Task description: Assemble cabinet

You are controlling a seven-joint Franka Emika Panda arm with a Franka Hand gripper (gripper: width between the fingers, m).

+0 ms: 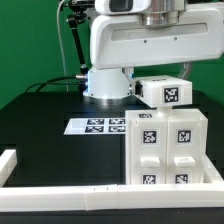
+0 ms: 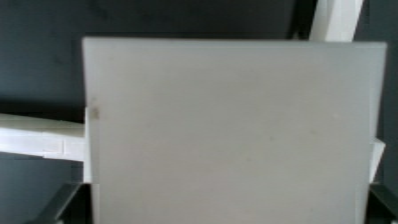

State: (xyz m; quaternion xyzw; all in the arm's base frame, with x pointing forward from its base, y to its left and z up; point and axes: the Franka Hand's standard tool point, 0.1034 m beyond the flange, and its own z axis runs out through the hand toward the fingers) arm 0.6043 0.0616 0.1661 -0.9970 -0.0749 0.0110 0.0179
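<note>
The cabinet (image 1: 165, 150) stands lower right in the exterior view, a tagged block (image 1: 165, 93) above it under the arm (image 1: 140, 45), probably awaiting alignment and seating; the gripper's opening I can't tell.

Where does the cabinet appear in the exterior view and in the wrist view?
Exterior view: the cabinet stands at the lower right, next to the white rail.
Wrist view: mostly hidden beneath the held block, the plain white panel that fills the middle; no tags show.
Shared landmark: the white rail, probably the bar beside the panel.
</note>
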